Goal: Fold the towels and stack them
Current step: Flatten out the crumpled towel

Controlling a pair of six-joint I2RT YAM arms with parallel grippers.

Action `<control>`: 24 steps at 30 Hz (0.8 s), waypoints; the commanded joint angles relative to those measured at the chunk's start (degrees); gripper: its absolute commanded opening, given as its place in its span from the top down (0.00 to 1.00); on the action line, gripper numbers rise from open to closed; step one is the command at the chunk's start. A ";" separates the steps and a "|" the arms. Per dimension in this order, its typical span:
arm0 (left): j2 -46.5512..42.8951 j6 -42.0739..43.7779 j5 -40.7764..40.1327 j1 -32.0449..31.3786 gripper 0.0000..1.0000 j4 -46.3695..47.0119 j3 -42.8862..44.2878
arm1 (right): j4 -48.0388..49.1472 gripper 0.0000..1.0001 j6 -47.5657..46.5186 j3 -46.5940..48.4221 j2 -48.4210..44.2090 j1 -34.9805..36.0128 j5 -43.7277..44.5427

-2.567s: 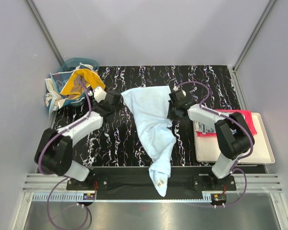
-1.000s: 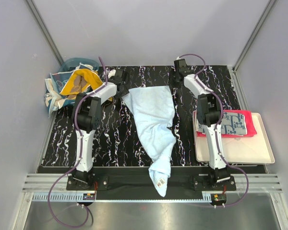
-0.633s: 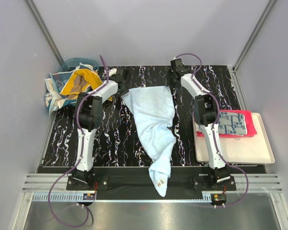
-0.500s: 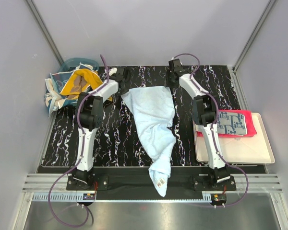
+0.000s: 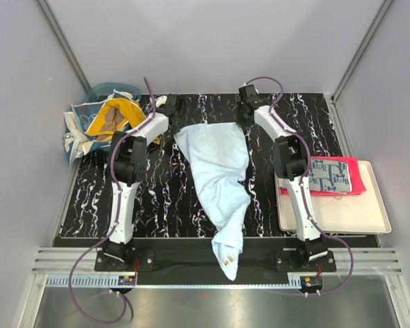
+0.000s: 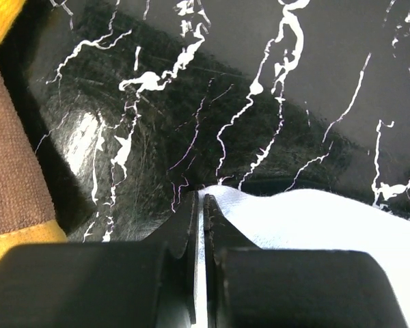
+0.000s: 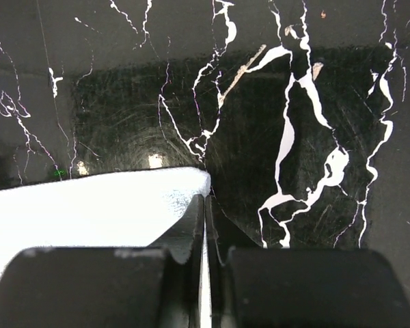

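Observation:
A light blue towel (image 5: pixel 219 167) lies spread in the middle of the black marbled table, and its near end hangs over the front edge (image 5: pixel 229 263). My left gripper (image 5: pixel 175 128) is shut on its far left corner (image 6: pixel 222 198). The fingertips (image 6: pixel 191 205) pinch a thin fold of cloth. My right gripper (image 5: pixel 244 124) is shut on the far right corner (image 7: pixel 191 183). In the right wrist view, the towel (image 7: pixel 89 205) spreads to the left of the gripper (image 7: pixel 205 199). An orange towel (image 5: pixel 113 119) lies in the basket. Grey patterned (image 5: pixel 328 174) and red (image 5: pixel 357 171) towels lie on the tray.
A translucent teal basket (image 5: pixel 102 92) stands at the far left corner, close to my left wrist. Its orange and brown cloth (image 6: pixel 14 178) shows at the left edge of the left wrist view. The cream tray (image 5: pixel 335 215) sits at the right. Grey walls enclose the table.
Both arms stretched out from a folded pose to the towel's far corners. Both grippers then went from open to shut on those corners, and the far edge shifted slightly.

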 commanded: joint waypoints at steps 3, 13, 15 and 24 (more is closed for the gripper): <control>-6.74 5.10 -0.09 0.27 1.00 3.40 -2.16 | 2.69 1.00 -2.03 -1.83 -5.89 0.13 2.54; -29.48 14.15 3.33 -0.69 1.00 10.17 -10.95 | 7.35 1.00 -2.47 -13.77 -28.63 0.13 1.75; -34.58 15.64 4.30 -1.22 1.00 11.31 -13.41 | 8.75 1.00 -2.29 -16.50 -32.52 0.39 1.05; -54.36 24.17 9.66 -7.37 1.00 10.09 -14.05 | 9.91 1.00 -5.71 -26.54 -55.28 4.60 1.05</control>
